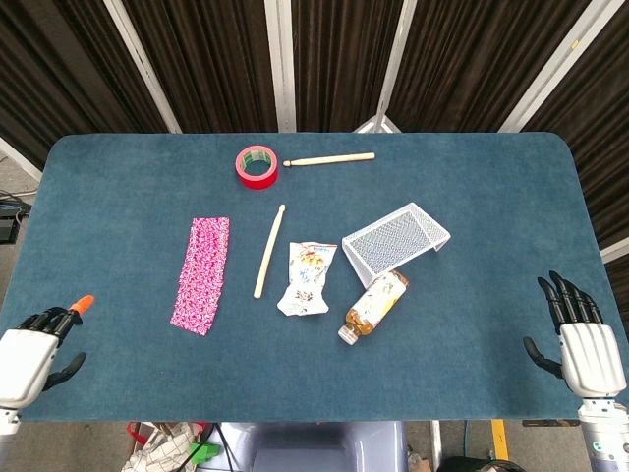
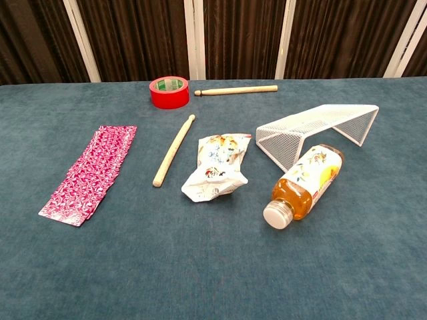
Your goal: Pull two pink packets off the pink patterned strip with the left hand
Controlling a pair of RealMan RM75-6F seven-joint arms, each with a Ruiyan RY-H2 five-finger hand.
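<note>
The pink patterned strip (image 1: 202, 273) lies flat on the blue table, left of centre; the chest view shows it as a long band of overlapping packets (image 2: 90, 175). My left hand (image 1: 29, 356) hovers at the table's near left corner, well to the left of the strip and below it in the head view. It holds nothing, and its fingers (image 1: 61, 317) point toward the strip. My right hand (image 1: 584, 344) sits at the near right edge with fingers spread and empty. Neither hand appears in the chest view.
Right of the strip lie a wooden stick (image 1: 268, 252), a crumpled snack bag (image 1: 308, 278), a tea bottle on its side (image 1: 374, 304) and a white wire rack (image 1: 396, 237). A red tape roll (image 1: 257, 165) and a second stick (image 1: 329, 158) lie at the back.
</note>
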